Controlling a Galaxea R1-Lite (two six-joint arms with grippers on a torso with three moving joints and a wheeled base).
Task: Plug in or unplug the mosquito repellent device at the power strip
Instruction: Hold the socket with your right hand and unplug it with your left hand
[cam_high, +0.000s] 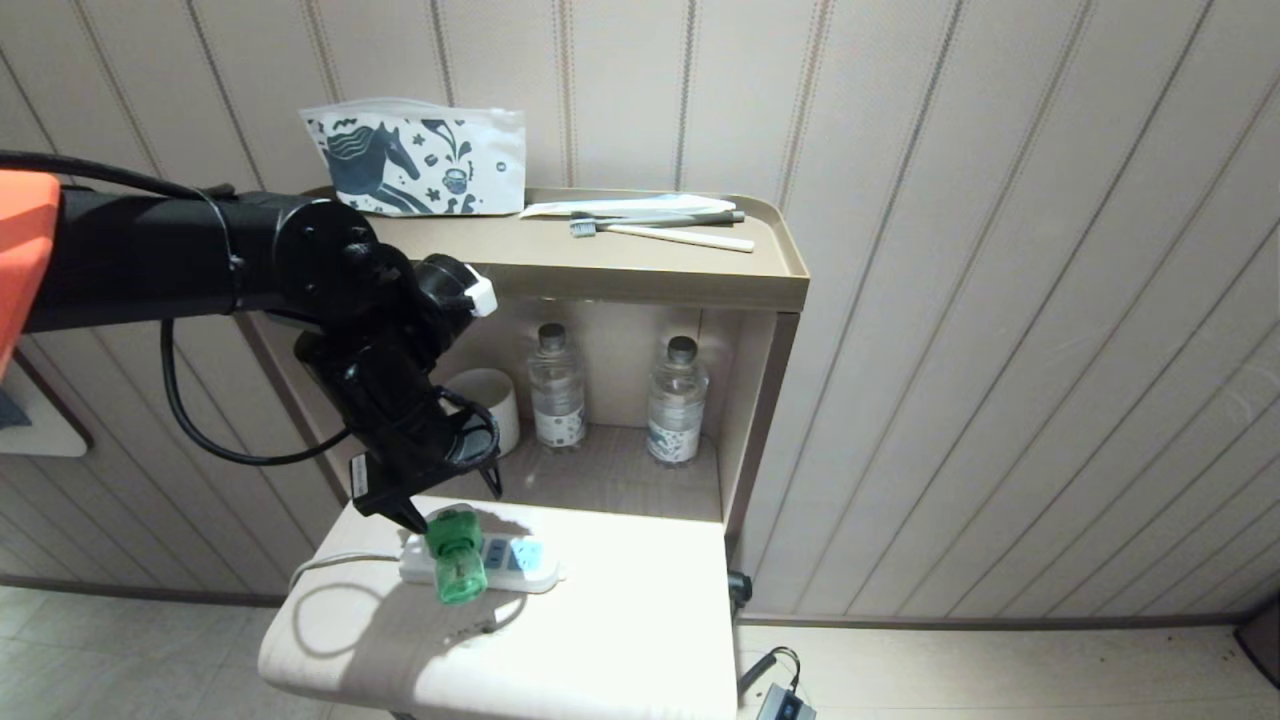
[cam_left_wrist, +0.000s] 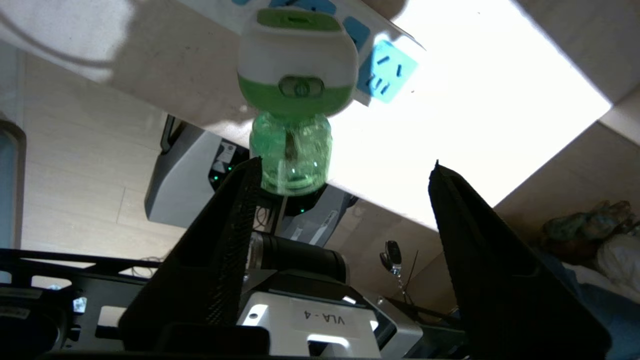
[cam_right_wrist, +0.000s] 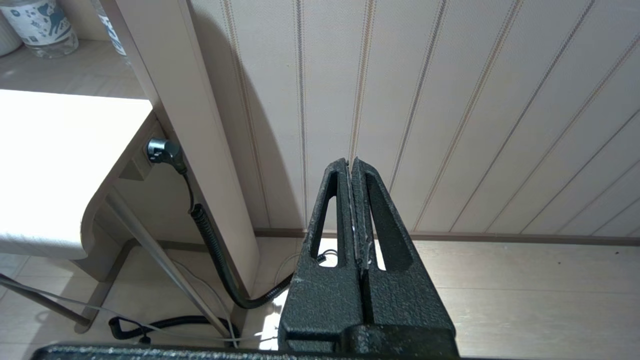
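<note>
On the pale table (cam_high: 620, 640) the power strip (cam_high: 520, 560) carries the mosquito repellent device (cam_high: 455, 560) plugged in near its cord end, and the left gripper (cam_high: 445, 500), jaws spread and empty just above, should centre on its white body before squeezing, not the bottle

It looks like a hotel room: a toothbrush (cam_high: 660, 232) lies on the shelf (cam_high: 640, 272), two water bottles (cam_high: 556, 387) stand under it.

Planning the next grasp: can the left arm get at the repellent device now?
Probably yes. The left pincer stands open right by the device, plugged into the strip, with nothing between them.
</note>
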